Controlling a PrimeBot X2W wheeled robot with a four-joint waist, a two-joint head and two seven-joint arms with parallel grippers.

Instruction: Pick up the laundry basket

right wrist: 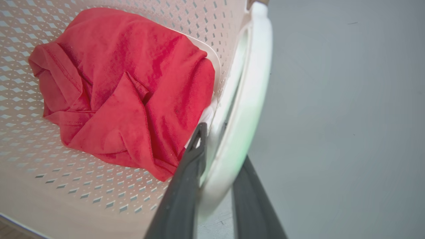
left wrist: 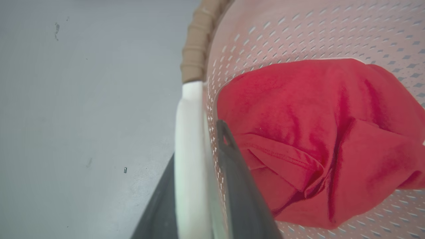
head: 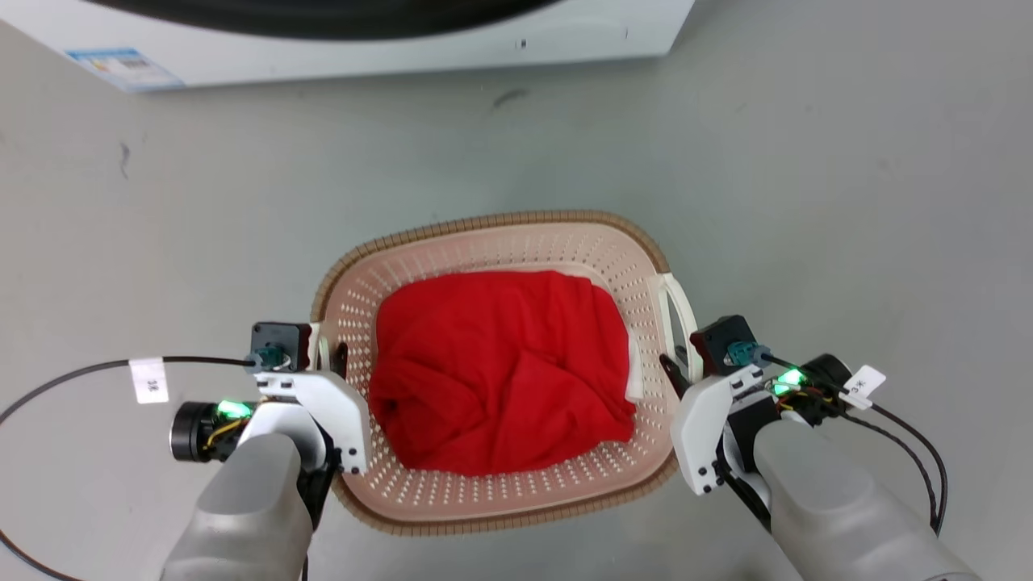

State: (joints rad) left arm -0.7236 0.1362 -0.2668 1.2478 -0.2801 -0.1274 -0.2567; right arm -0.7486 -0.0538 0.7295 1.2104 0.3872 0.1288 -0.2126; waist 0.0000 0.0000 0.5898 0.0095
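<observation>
- The left tool [left wrist: 199, 132] is clenched on the left handle [left wrist: 189, 149] of the laundry basket [head: 500, 234], one finger on each side.
- The right tool [right wrist: 222, 146] grasps the right handle [right wrist: 245, 99] the same way.
- The basket is being lifted between both arms, with a red cloth [head: 500, 371] inside.
- I judge the grips are taken and the lift has begun. Next, both arms should keep rising together, level.

Perforated matt plastic laundry basket [head: 500, 484], brown woven-look rim [head: 484, 222]. Soft red cloth [head: 500, 363] inside the basket. Smooth, faintly scuffed grey floor [head: 807, 161] around it.
</observation>
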